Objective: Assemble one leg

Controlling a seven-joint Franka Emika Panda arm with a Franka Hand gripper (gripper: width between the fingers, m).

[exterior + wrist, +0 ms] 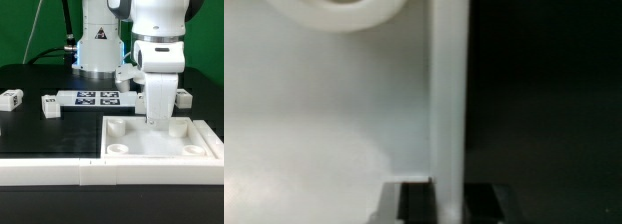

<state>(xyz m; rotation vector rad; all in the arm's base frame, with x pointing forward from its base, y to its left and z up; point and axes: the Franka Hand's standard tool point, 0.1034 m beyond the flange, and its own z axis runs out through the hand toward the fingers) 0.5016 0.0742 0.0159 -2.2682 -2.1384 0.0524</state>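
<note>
Exterior view shows the arm standing upright over the black bench (40, 135). Its tool (155, 122) comes down on the rim of the large white panel (160, 145) on the side away from the camera. The panel has round sockets in its corners. From here the fingertips are too small to judge. The nearest leg (183, 97) lies on the bench just beside the tool, on the exterior view's right, apart from the panel. The marker board (95, 98) lies on the tool's other side, toward the exterior view's left. Beyond the board from the tool lies the second leg (48, 103), and the third leg (12, 98) is well apart from the tool, near the picture's edge.

Wrist view looks down along the panel (331, 120), with one socket (331, 8) and the raised rim (448, 90). Past the rim is the bench (553, 100). The tool (448, 208) has one dark finger (409, 206) on each side of the rim, both pressed against it, so it is pinching the panel's rim, although the picture is blurred.
</note>
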